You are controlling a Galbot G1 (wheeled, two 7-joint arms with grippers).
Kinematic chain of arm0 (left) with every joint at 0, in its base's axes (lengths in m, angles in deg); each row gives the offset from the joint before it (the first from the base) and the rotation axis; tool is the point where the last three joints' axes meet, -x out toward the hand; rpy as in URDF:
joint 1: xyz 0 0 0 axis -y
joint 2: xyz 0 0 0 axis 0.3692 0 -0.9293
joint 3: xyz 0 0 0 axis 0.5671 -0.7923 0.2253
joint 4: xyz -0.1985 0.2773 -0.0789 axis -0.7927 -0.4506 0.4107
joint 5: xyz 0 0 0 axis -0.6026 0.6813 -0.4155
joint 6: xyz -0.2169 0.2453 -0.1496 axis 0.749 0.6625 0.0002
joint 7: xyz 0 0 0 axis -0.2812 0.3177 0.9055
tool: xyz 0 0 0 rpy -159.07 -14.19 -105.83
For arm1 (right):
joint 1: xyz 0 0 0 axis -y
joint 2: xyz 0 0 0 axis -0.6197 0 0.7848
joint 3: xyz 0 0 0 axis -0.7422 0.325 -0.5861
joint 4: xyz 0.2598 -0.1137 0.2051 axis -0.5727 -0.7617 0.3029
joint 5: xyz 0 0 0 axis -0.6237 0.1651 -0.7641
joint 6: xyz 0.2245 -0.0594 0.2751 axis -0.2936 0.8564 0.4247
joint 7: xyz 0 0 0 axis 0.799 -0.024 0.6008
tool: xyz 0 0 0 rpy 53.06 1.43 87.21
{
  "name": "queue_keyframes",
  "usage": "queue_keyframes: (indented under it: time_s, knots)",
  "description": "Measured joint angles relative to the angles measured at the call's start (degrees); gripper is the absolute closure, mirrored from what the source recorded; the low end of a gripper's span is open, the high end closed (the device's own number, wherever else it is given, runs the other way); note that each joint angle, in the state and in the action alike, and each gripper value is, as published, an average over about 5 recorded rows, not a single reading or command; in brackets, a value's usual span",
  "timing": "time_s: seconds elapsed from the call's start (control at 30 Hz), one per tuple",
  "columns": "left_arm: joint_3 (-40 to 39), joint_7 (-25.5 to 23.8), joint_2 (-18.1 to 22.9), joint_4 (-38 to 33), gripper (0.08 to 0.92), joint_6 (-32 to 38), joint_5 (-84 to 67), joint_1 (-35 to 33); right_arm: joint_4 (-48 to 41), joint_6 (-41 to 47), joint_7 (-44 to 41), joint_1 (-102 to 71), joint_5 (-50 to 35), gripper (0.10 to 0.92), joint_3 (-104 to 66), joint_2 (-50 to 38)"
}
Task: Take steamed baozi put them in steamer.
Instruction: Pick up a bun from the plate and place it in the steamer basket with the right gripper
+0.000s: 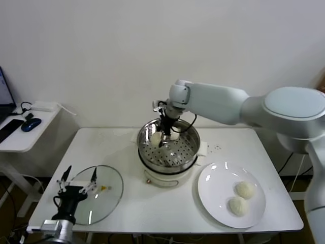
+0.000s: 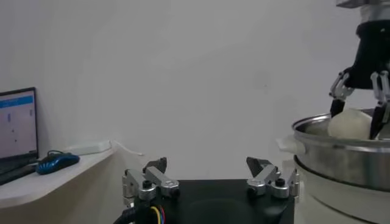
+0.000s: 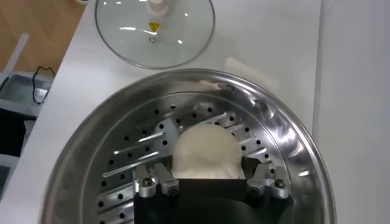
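Observation:
The steel steamer (image 1: 192, 145) sits on its white pot base at the table's middle. My right gripper (image 1: 162, 136) reaches down into it, open around a baozi (image 3: 206, 151) low over the perforated floor (image 3: 131, 152), a finger on each side. The left wrist view also shows this baozi (image 2: 350, 122) between the right fingers above the steamer rim (image 2: 341, 146). Another baozi (image 1: 174, 135) seems to lie beside it in the basket. Two baozi (image 1: 245, 189) (image 1: 237, 206) lie on the white plate (image 1: 213, 185). My left gripper (image 1: 78, 178) is open and empty over the glass lid.
The round glass lid (image 1: 109, 195) lies flat at the table's front left, also in the right wrist view (image 3: 152, 30). A side desk with a blue mouse (image 1: 30, 123) stands at the far left. The wall is close behind the steamer.

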Motion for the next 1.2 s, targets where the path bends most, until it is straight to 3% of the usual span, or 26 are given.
queue_keyframes:
  time_s: [0.73,0.93,1.2]
  knots:
    - [0.06,-0.01,-0.11,0.60,0.177,-0.20,0.03,0.62,-8.48,-1.03,-0.35,-6.48,4.07,0.294,-3.45,4.63]
    - [0.04,-0.03,-0.12,0.71,0.177,-0.22,0.03,0.66,-9.11,-1.17,-0.28,-6.90,4.32,0.216,-4.04,4.72]
    - [0.03,-0.02,-0.11,0.73,0.177,-0.21,0.01,0.59,-7.74,-1.04,-0.55,-5.68,3.69,0.203,-4.36,3.34]
